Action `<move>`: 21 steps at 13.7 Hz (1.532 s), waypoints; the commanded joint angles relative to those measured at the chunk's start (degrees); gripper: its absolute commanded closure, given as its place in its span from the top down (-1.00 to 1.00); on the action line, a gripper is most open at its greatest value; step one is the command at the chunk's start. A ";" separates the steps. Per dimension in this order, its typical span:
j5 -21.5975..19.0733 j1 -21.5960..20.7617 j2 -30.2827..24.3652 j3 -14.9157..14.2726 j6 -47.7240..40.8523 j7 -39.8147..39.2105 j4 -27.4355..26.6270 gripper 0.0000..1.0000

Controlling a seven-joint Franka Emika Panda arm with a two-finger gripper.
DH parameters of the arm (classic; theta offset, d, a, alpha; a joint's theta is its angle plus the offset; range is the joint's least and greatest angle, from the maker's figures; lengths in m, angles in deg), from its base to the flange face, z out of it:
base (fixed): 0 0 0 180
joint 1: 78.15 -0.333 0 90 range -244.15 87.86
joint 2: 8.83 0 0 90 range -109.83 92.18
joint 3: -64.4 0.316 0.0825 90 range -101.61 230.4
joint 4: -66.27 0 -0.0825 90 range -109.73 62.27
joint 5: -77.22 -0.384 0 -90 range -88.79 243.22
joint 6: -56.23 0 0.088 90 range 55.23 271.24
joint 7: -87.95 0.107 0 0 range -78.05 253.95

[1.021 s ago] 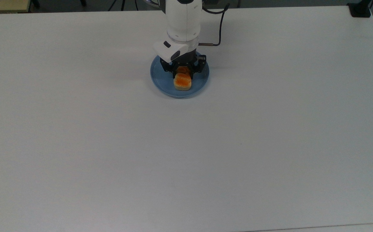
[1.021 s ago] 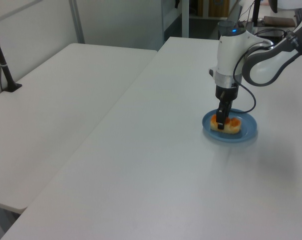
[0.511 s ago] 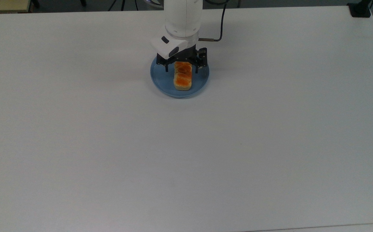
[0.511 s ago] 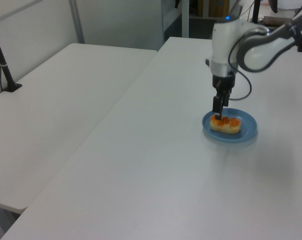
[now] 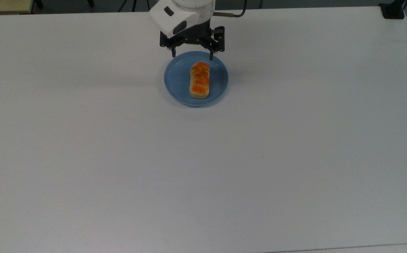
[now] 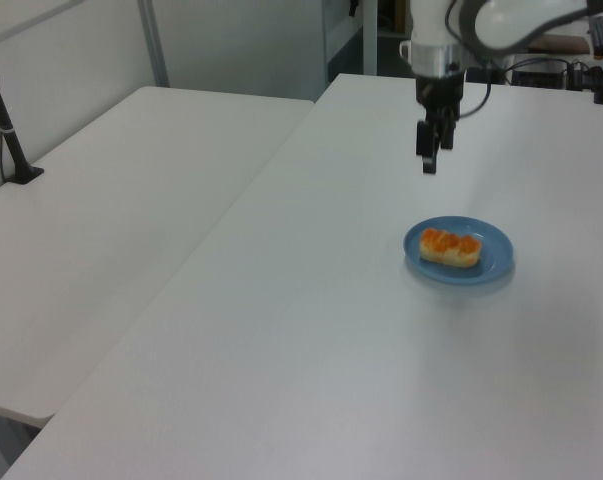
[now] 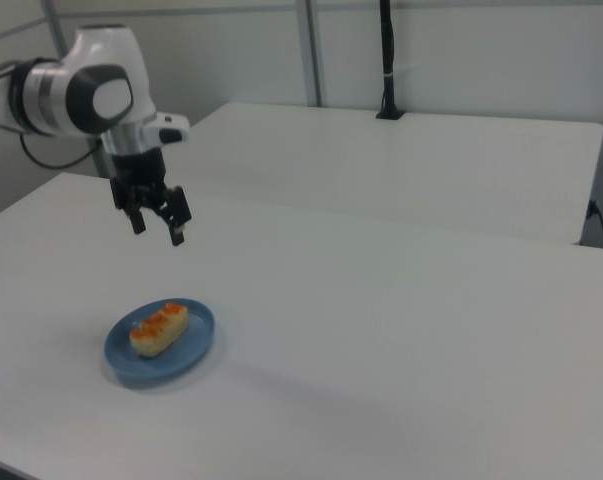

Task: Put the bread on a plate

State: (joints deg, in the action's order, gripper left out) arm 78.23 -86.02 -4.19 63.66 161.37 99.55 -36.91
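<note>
Two fingers (image 5: 174, 52) spread wide — empty, above the bread (image 5: 199, 79)

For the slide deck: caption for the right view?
Bread resting on the blue plate, open gripper raised above it.

the bread (image 6: 450, 248) lies flat on the blue plate (image 6: 490, 264), near the robot's side of the white table (image 6: 311, 330), in from the edge. the gripper (image 6: 428, 160) hangs above the table just behind the plate, clear of the bread, holding nothing.
</note>
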 commanded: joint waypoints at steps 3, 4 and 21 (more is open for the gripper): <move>0.39 3.04 -0.07 -0.32 -9.32 -1.40 11.05 1.00; 0.47 3.48 0.02 -0.41 -10.81 -2.80 12.46 1.00; 0.21 8.23 -2.18 -0.50 -15.22 -11.43 17.75 1.00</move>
State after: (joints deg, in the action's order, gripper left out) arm 78.30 -77.57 -5.49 63.27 147.82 88.87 -19.24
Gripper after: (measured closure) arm 0.000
